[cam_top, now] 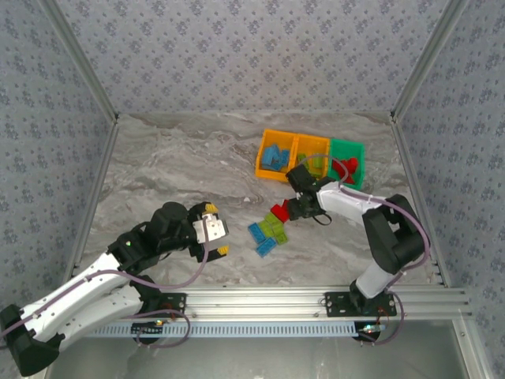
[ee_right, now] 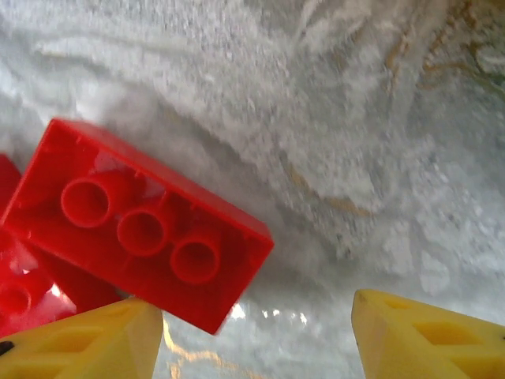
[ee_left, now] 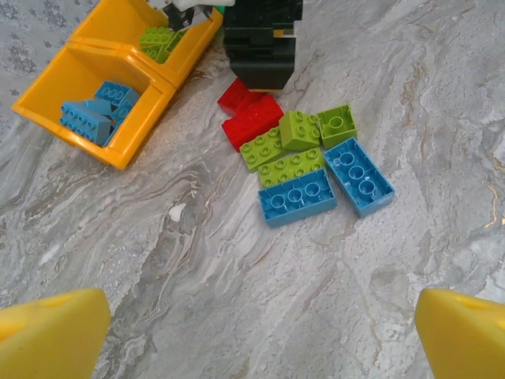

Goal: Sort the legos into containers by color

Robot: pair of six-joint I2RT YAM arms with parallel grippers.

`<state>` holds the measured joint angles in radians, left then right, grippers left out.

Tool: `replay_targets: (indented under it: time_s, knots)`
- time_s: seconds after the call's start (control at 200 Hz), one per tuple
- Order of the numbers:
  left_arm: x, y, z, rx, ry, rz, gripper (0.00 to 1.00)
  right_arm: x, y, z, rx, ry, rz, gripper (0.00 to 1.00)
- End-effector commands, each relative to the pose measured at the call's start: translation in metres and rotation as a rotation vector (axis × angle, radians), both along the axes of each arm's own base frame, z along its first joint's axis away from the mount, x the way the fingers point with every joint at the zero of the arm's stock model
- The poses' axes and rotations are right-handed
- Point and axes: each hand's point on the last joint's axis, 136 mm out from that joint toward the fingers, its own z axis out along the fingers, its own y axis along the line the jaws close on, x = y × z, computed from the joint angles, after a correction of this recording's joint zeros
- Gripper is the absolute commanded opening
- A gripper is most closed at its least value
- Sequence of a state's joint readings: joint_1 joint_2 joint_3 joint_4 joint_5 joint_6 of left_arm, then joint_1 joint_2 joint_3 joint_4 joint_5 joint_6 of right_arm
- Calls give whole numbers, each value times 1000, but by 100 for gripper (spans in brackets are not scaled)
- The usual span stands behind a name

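A loose pile of legos (cam_top: 267, 230) lies mid-table: two red bricks (ee_left: 251, 118), several lime green ones (ee_left: 292, 146) and two light blue ones (ee_left: 327, 185). The containers stand behind it. The orange bin (cam_top: 275, 157) holds blue bricks, the middle orange bin (cam_top: 312, 155) green ones, the green bin (cam_top: 349, 161) red ones. My right gripper (cam_top: 290, 210) is low at the pile's far edge and open. A red brick (ee_right: 142, 237) lies hollow side up just beyond its left finger (ee_right: 95, 343). Nothing sits between its fingers. My left gripper (cam_top: 217, 230) hangs wide open to the left of the pile.
The marble table (cam_top: 181, 166) is walled by patterned panels on three sides. A metal rail (cam_top: 316, 300) runs along the near edge. Bare table lies between the left gripper (ee_left: 262, 300) and the pile.
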<state>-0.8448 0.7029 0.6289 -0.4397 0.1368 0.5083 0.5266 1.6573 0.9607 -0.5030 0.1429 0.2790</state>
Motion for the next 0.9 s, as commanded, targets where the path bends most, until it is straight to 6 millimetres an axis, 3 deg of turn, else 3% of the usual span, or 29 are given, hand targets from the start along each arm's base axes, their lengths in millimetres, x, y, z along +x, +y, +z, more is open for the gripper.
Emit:
replay_targets:
  time_s: [0.0, 0.285, 0.56, 0.68, 0.894]
  knots:
    - [0, 1, -1, 12, -10, -1, 99, 16, 15, -4, 51, 3, 14, 67]
    - [-1, 1, 2, 3, -20, -3, 99, 22, 38, -8, 121, 37, 95, 76]
    - [0, 2, 4, 4, -28, 4, 99, 35, 43, -11, 134, 22, -40, 100]
    - [0, 2, 4, 4, -26, 5, 99, 39, 43, -17, 118, 14, -116, 99]
    - [-1, 3, 5, 0, -31, 5, 99, 36, 37, -23, 2, 3, -187, 75]
